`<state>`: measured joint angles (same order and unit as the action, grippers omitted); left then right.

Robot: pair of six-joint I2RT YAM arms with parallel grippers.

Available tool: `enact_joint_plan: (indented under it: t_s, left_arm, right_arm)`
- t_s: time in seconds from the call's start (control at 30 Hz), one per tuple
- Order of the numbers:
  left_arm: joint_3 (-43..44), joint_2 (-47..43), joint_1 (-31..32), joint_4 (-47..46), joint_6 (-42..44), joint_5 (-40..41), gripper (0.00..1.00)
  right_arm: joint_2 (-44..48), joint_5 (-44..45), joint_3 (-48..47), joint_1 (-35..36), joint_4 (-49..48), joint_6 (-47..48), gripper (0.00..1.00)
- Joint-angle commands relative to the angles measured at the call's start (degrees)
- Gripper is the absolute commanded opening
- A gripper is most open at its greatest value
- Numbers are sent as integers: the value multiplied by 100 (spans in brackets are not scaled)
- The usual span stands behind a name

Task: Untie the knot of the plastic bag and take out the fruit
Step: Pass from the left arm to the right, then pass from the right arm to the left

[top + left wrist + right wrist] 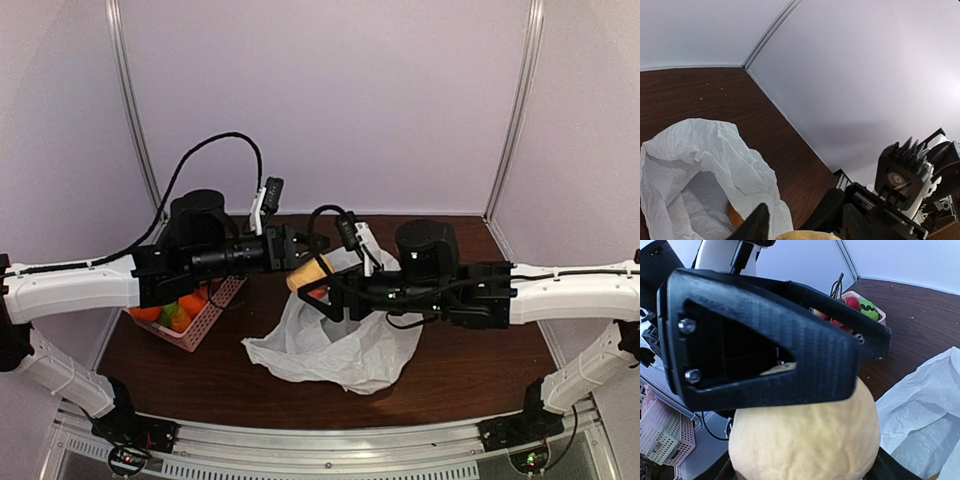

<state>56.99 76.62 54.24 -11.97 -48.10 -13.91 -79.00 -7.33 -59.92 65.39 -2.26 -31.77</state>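
Note:
The white plastic bag lies crumpled at mid-table with its mouth gaping open; the knot does not show in any view. An orange fruit is still inside. A tan, bumpy fruit hangs above the bag between both grippers. My left gripper is half open over it, one black finger lying across its top. My right gripper holds it from the right. The fruit fills the space between its fingers, which are cut off at the frame's bottom corners.
A pink basket with orange, red and green fruit stands at the left, under my left arm. White booth walls close in the back and both sides of the brown table. The two wrists nearly touch above the bag.

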Motion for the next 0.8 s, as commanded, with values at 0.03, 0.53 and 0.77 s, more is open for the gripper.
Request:
enact_joint_plan:
  t_s: [0.03, 0.53, 0.77]
  left_arm:
    - [-88, -55, -18, -88, -83, -184, 75]
    - [-20, -231, -67, 555, -111, -804, 95]
    - [42, 71, -65, -35, -393, -1202, 98]
  right_arm:
    - [257, 219, 258, -90, -230, -81, 68]
    - [749, 215, 563, -299, -126, 240, 68]
    - [658, -40, 511, -287, -118, 312, 68]
